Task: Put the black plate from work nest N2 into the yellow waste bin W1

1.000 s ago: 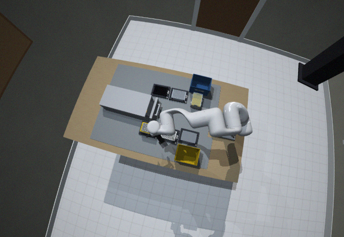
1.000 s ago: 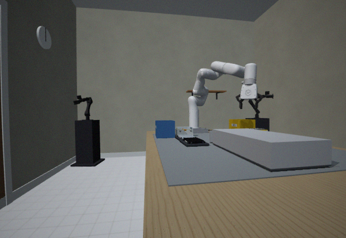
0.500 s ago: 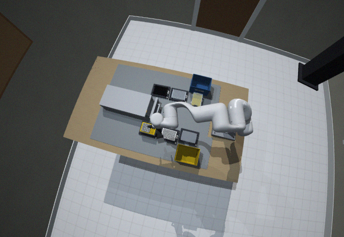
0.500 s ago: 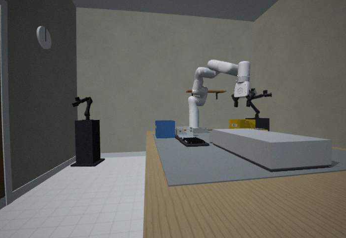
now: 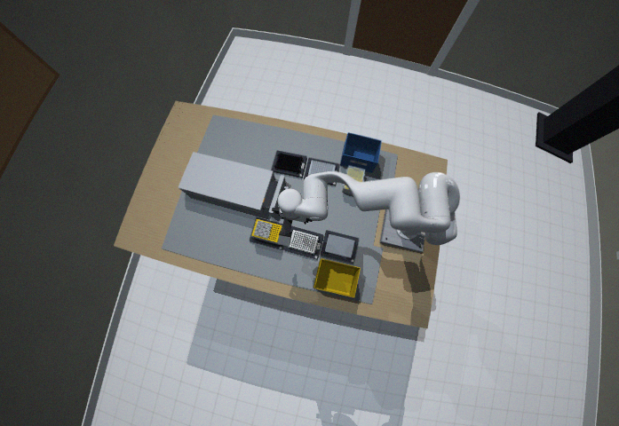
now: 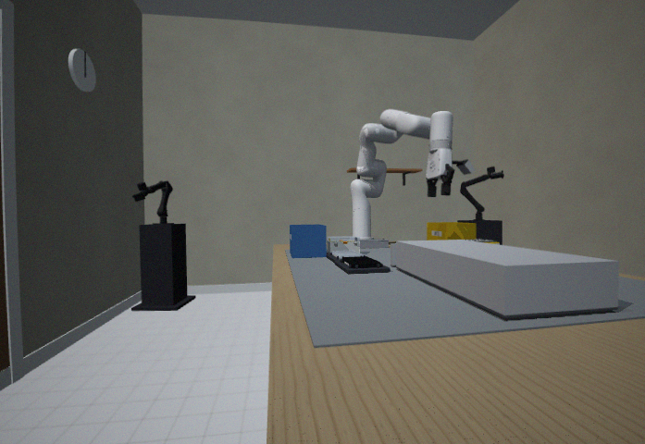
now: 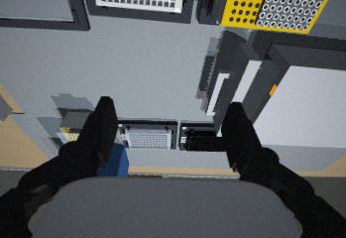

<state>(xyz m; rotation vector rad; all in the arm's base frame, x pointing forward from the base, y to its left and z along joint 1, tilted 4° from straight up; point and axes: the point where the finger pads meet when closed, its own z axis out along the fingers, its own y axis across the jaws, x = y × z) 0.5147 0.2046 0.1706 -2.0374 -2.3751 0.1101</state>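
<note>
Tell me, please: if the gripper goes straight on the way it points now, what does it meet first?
The open, empty gripper points down, so probably the bare grey mat, beside the cooler's drawer. Depth is unclear; the drawer is close.

Black plate (image 5: 289, 162); yellow bin (image 5: 337, 278); blue bin (image 5: 361, 149); white arm (image 5: 370, 193); grey mat (image 5: 229, 130); tan wood-grain bench (image 5: 159, 165).
</note>
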